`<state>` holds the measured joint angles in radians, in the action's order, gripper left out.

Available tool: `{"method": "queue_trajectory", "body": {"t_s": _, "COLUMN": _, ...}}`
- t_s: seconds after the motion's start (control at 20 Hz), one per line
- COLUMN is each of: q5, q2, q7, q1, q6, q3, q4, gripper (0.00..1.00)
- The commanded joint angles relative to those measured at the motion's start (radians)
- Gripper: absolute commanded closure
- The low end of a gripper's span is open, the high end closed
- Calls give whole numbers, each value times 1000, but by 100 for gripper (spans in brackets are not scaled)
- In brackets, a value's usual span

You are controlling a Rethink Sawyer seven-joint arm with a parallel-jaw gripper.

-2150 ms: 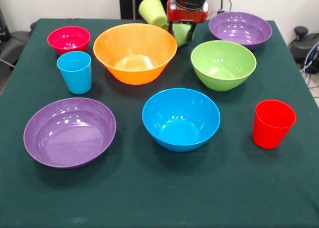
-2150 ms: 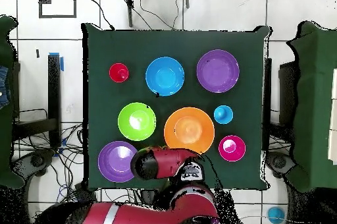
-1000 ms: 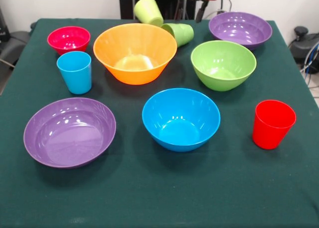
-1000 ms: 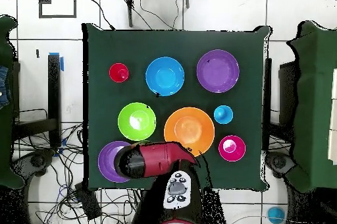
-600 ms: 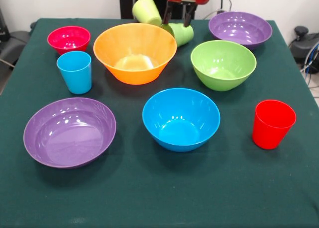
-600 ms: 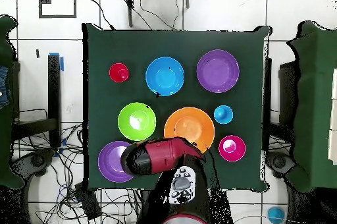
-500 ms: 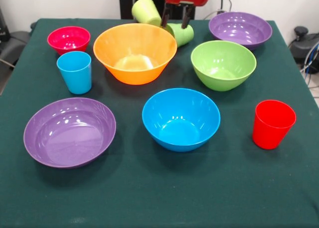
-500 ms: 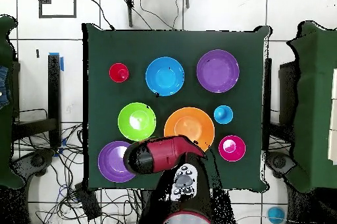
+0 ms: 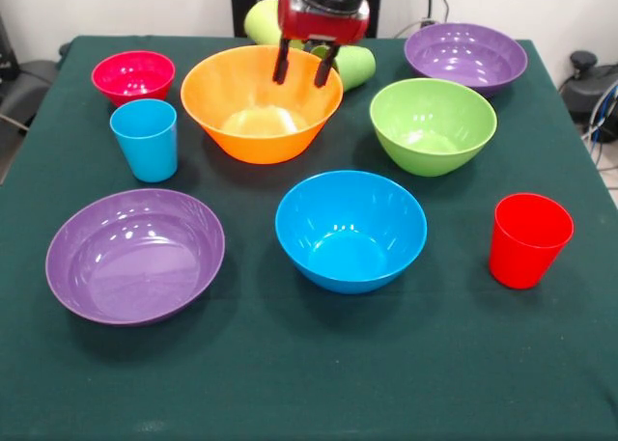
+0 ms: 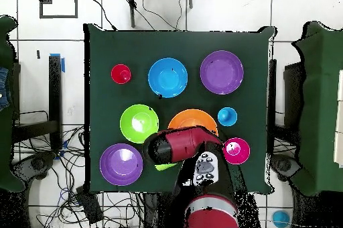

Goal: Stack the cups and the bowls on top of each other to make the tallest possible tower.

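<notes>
My gripper (image 9: 301,77) hangs open and empty over the far rim of the large orange bowl (image 9: 261,108). Behind it a yellow-green cup (image 9: 259,21) and a green cup (image 9: 353,65) lie on their sides. The small red bowl (image 9: 133,74) and the sky blue cup (image 9: 145,138) sit at the left. A purple bowl (image 9: 135,254), a blue bowl (image 9: 351,229) and the red cup (image 9: 527,238) stand nearer. A green bowl (image 9: 433,123) and a second purple bowl (image 9: 465,55) are on the right. Nothing is stacked, so no tower shows. In the overhead view the arm (image 10: 177,146) hides the gripper.
The dark green tablecloth (image 9: 309,383) covers the whole table. In the overhead view cables trail on the floor (image 10: 60,172) beside the table's bottom left corner, and dark furniture (image 10: 315,104) stands at the right.
The gripper rose from the green cup and moved left to the orange bowl's far rim. The yellow-green cup rolled slightly left.
</notes>
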<state>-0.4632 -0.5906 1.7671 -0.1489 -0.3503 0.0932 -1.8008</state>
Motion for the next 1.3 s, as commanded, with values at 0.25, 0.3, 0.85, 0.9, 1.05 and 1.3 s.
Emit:
{"method": "queue_trajectory", "body": {"t_s": 0.25, "q5": -32, "q2": 136, "q7": -50, "q1": -73, "q6": 32, "q3": -226, "q4": 142, "gripper": 0}}
{"method": "queue_trajectory", "body": {"t_s": 0.3, "q5": -32, "q2": 130, "q7": -53, "q1": -76, "q6": 24, "q3": -233, "q4": 136, "gripper": 0}}
{"method": "queue_trajectory", "body": {"t_s": 0.85, "q5": -11, "q2": 18, "q7": -49, "q1": -109, "q6": -71, "q3": -307, "q4": 46, "gripper": 0}}
{"method": "queue_trajectory", "body": {"t_s": 0.9, "q5": -8, "q2": 11, "q7": -43, "q1": -109, "q6": -74, "q3": -308, "q4": 39, "gripper": 0}}
{"method": "queue_trajectory", "body": {"t_s": 1.05, "q5": -5, "q2": -19, "q7": -20, "q1": -92, "q6": -81, "q3": -294, "q4": 15, "gripper": 0}}
{"method": "queue_trajectory", "body": {"t_s": 1.3, "q5": 23, "q2": -72, "q7": 4, "q1": -79, "q6": -113, "q3": -296, "q4": -11, "gripper": 0}}
